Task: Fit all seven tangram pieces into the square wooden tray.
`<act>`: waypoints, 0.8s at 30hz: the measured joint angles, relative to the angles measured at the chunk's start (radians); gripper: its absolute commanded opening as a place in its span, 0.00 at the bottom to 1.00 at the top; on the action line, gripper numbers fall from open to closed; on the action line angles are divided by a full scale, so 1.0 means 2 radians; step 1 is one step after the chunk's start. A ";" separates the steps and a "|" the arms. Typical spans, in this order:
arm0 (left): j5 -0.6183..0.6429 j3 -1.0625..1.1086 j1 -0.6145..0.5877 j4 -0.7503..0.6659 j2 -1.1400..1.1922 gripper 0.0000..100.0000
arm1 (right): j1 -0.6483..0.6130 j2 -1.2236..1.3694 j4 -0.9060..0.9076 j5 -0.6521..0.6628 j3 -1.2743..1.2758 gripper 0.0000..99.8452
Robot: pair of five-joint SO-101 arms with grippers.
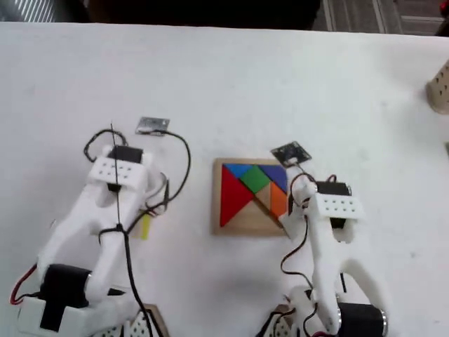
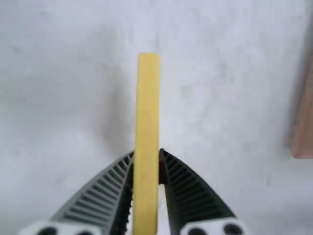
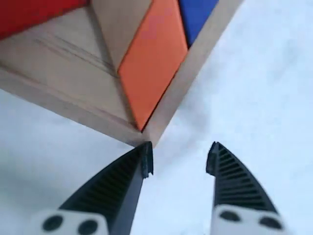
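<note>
Ribbed black left jaws clench a thin yellow wooden tangram piece [image 2: 147, 137] on edge over the white surface [image 1: 280, 84], apart from the square wooden tray [image 1: 249, 230]. The right jaws stand parted and empty, just beside the tray's corner by the orange parallelogram [image 3: 151, 63]. A red triangle [image 1: 233, 195], a green piece [image 1: 256, 179] and blue pieces [image 1: 275, 175] sit inside, with bare wood beside the orange. The step looks like carrying the yellow piece across. Next it needs laying flat and matching that gap.

One tray [image 1: 245, 230], seven pieces [image 1: 235, 193] (yellow piece [image 2: 147, 137] included)
</note>
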 measured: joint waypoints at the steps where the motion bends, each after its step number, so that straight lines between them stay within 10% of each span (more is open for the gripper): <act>1: 0.018 -0.007 0.010 0.002 0.000 0.02 | 0.005 0.000 -0.002 0.000 0.005 0.18; 15: 0.171 -0.097 0.236 -0.057 0.008 0.02 | 0.037 0.000 -0.019 0.005 0.023 0.18; 24: 0.222 -0.107 0.255 -0.163 0.104 0.02 | 0.050 0.000 -0.019 0.027 0.031 0.18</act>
